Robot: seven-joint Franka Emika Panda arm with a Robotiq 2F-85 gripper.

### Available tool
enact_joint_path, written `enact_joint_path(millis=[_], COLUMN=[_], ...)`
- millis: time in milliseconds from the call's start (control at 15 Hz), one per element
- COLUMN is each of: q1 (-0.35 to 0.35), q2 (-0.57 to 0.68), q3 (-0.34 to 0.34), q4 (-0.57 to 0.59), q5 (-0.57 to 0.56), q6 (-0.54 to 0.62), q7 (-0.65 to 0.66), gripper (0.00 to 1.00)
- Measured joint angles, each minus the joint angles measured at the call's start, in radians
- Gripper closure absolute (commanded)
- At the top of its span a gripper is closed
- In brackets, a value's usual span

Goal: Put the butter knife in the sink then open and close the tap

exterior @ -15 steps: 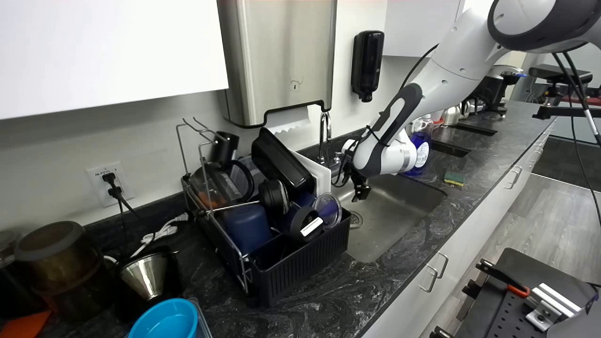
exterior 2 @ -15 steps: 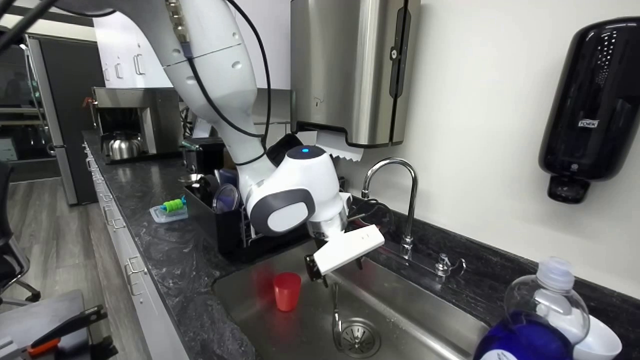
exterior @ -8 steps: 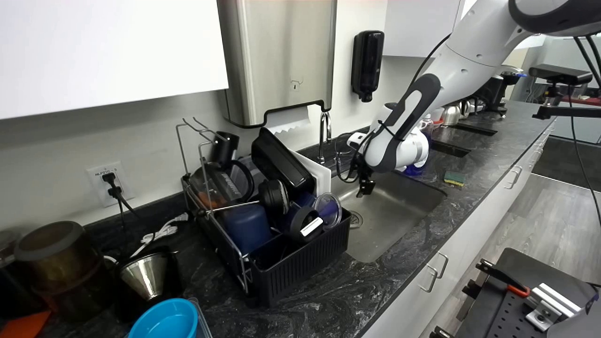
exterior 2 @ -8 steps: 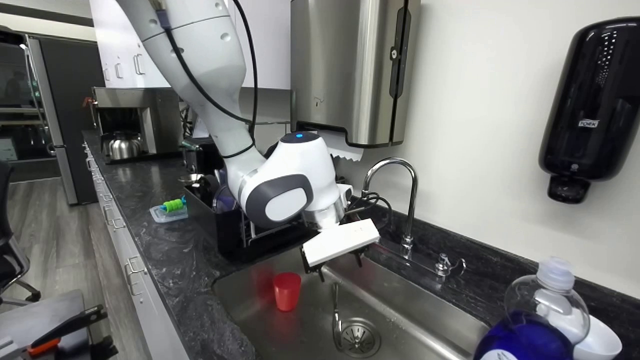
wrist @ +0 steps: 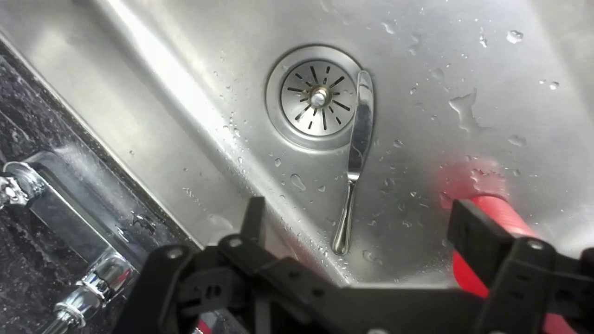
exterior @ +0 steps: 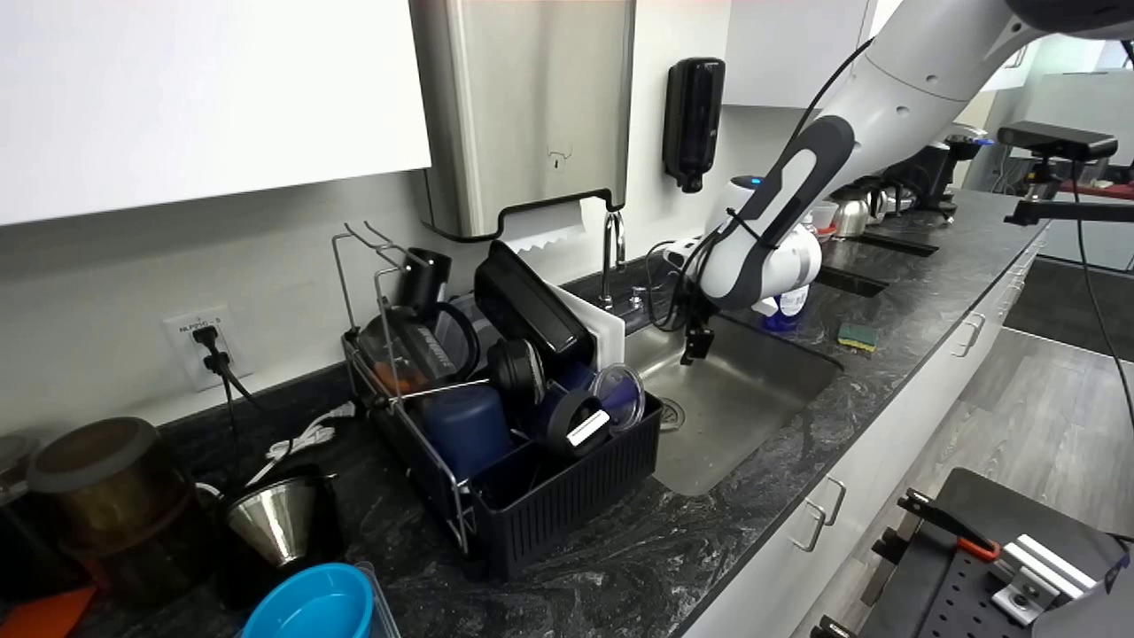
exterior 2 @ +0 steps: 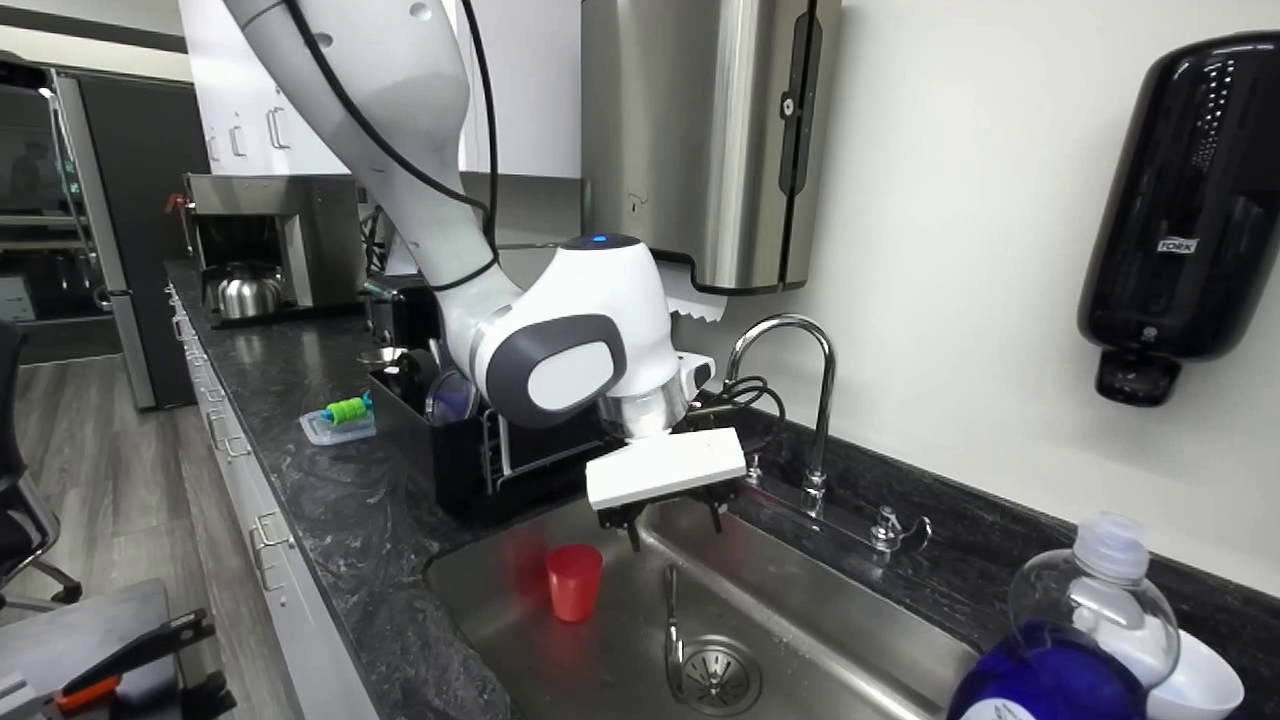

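Observation:
The butter knife lies flat on the sink floor, its blade tip overlapping the edge of the drain ring. In an exterior view the same knife shows beside the drain. The steel sink appears in all views. My gripper hangs above the basin with its jaws wide apart and nothing between them; the knife is below, apart from the fingers. In an exterior view the gripper points down, left of the chrome tap. A small tap lever stands near the spout's foot; chrome tap fittings edge the wrist view.
A red cup stands in the sink, partly behind a finger in the wrist view. A loaded black dish rack borders the basin. A blue soap bottle and a white bowl stand by the rim; a sponge lies on the counter.
My gripper has risen and drawn back a little, turning more level, moving slightly up in both exterior pictures. The jaws stay apart; knife and cup have not moved.

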Motion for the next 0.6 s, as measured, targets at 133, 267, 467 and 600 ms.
enact_joint_path(millis=[133, 267, 467, 600], q1=[0.004, 0.008, 0.012, 0.015], q2=[-0.026, -0.055, -0.106, -0.144], q3=[-0.006, -0.008, -0.008, -0.008], q4=[-0.011, -0.021, -0.042, -0.064], q5=[-0.01, -0.014, -0.014, -0.014], q6=[-0.025, -0.056, -0.1, -0.124], q7=[0.045, 0.087, 0.138, 0.166], gripper=[0.0, 0.0, 0.0, 0.0])
